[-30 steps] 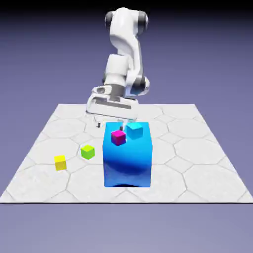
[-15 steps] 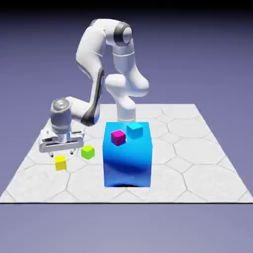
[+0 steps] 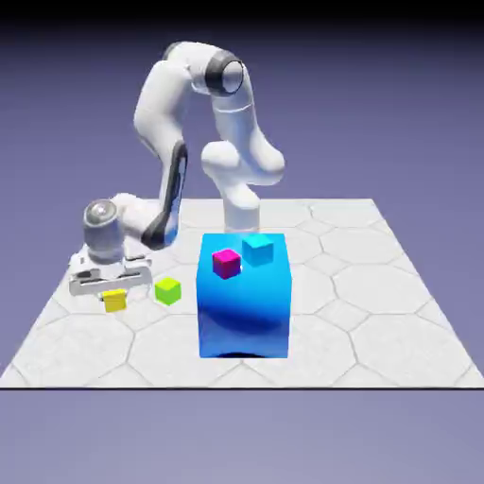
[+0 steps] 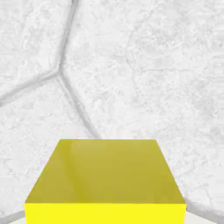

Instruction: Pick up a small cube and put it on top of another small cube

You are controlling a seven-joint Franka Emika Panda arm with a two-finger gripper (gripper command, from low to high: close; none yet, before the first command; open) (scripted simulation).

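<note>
- Low over the table (image 3: 378, 312), the hand (image 3: 112, 291) points straight down at the exterior view's left, its jaws drawn in narrow onto the yellow cube (image 3: 114, 301).
- That yellow cube is held just off the table under the hand body, only its lower part showing below the grey finger mount in the exterior view.
- From the hand view the yellow cube (image 4: 105, 179) fills the bottom middle, large and square-on, hiding the fingertips; pale grey stone with dark hexagon seams lies behind it.
- Just to the exterior view's right of the hand rests the lime-green cube (image 3: 168, 290) on the table, near the yellow one but apart from it.
- Further toward the exterior view's right stands the big blue cube (image 3: 244, 312), well taller than the small ones.
- On its top face sit a magenta cube (image 3: 226, 263) and a cyan cube (image 3: 257, 250), close beside each other, the cyan one nearer the robot's base.
- White arm (image 3: 165, 113) links arch up and over from behind the blue cube down to the hand.
</note>
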